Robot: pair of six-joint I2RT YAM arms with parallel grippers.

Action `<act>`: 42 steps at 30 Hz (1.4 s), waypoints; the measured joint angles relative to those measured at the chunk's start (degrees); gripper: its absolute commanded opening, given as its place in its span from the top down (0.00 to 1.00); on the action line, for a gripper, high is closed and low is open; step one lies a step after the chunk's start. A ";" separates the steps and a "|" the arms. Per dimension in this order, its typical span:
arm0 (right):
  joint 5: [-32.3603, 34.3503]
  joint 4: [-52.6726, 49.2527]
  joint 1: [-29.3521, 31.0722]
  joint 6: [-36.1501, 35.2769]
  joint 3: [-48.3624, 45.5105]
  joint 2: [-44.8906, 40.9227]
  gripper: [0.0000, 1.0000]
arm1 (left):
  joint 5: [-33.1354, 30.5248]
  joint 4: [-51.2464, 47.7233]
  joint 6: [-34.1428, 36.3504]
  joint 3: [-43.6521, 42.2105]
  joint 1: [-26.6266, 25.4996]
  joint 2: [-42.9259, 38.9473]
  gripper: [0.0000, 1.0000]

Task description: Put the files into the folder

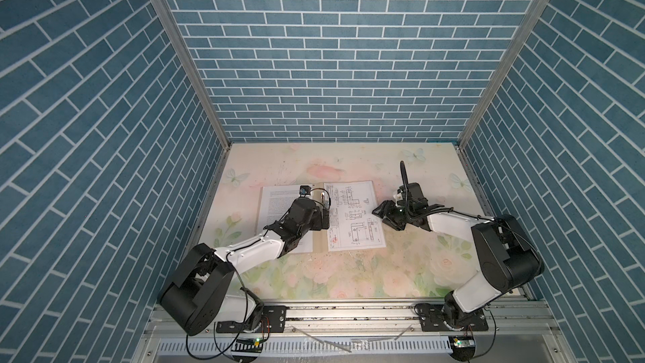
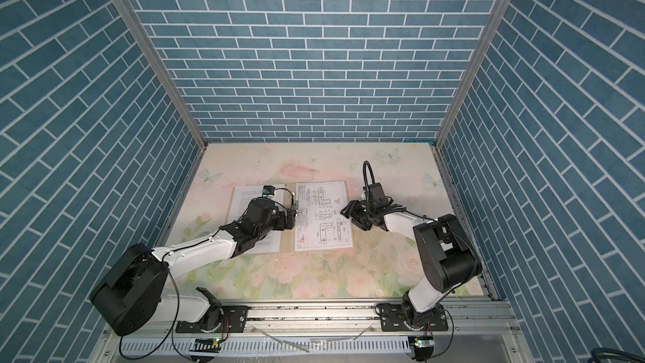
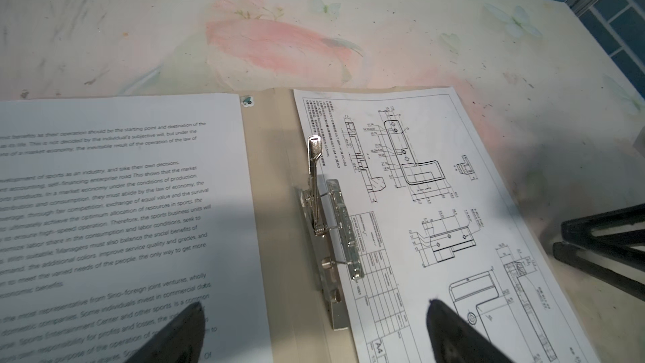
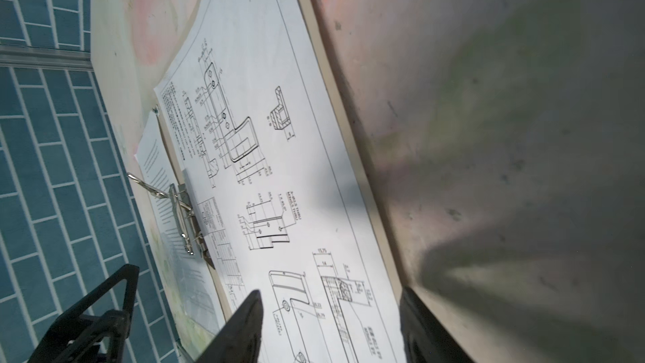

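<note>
- Nearest the rail, bare floral counter [image 1: 349, 274], both arm bases at its front edge.
- Farther in, lying open and flat: tan folder [image 1: 319, 239], seen in both top views, spine strip bare between the two sheets.
- On its left half: text sheet [image 1: 275, 204], partly hidden under the left arm.
- On its right half: drawing sheet [image 1: 354, 218], inner edge tucked beside the metal clip [image 3: 326, 218] at the spine, clip lever raised; beige folder rim showing along the sheet's outer edge in the right wrist view.
- Above the spine: left pincer [image 3: 314, 330], jaws wide apart, one tip over the text sheet, the other over the drawing sheet, gripping nothing.
- At the drawing sheet's outer edge: right pincer [image 4: 330, 319], jaws apart, one fingertip [image 4: 249, 312] over the drawing, the other past the folder rim over the counter; nothing clamped.
- Farthest back: bare counter with pink and butterfly print, then the blue brick wall [image 1: 331, 47].
</note>
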 measured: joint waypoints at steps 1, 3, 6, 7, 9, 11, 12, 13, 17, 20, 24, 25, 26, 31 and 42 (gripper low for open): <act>0.57 -0.72 -0.02 -0.46 0.11 -0.02 0.37 | 1.38 0.55 0.00 0.04 0.42 0.72 0.01; 1.42 -1.70 -0.04 -1.38 0.11 -0.02 0.37 | 4.02 1.42 0.00 0.22 1.05 2.43 0.00; 2.38 -2.36 -0.17 -1.90 0.11 -0.02 0.37 | 7.72 2.05 -0.02 0.83 1.40 5.27 0.00; 2.60 -2.40 -0.24 -1.92 0.11 -0.02 0.37 | 8.76 2.34 -0.04 1.16 1.40 6.19 0.00; 2.84 -2.45 -0.35 -2.05 0.09 -0.02 0.37 | 10.67 3.34 -0.13 1.66 1.40 7.72 0.00; 2.99 -2.51 -0.48 -2.36 0.04 -0.04 0.37 | 12.24 4.15 -0.28 1.95 1.40 8.61 0.00; 3.06 -2.58 -0.57 -2.54 0.00 -0.13 0.37 | 12.98 4.52 -0.37 2.14 1.40 9.05 0.00; 3.15 -2.71 -0.68 -2.75 -0.02 -0.24 0.37 | 13.64 4.94 -0.50 2.38 1.40 9.51 0.00; 3.21 -2.75 -1.09 -2.95 -0.22 -1.01 0.37 | 15.56 6.60 -0.98 3.23 1.40 11.69 0.00; 3.23 -2.75 -1.55 -2.97 -0.48 -1.46 0.37 | 16.44 7.21 -1.38 3.65 1.40 13.16 0.00; 3.30 -2.82 -2.12 -3.21 -0.92 -1.99 0.37 | 17.55 8.28 -1.62 4.55 1.40 15.23 0.00; 3.30 -2.82 -2.29 -3.26 -1.05 -2.08 0.37 | 17.62 8.66 -1.62 4.66 1.40 15.56 0.00; 3.30 -2.82 -2.43 -3.30 -1.22 -2.19 0.37 | 17.81 9.05 -1.66 4.72 1.42 15.78 0.00; 3.37 -2.84 -3.37 -3.34 -2.43 -3.13 0.37 | 19.37 11.21 -2.19 5.05 1.55 17.03 0.00; 3.34 -3.37 -5.57 -3.39 -4.37 -4.90 0.36 | 20.63 13.20 -6.21 5.05 0.83 17.38 0.00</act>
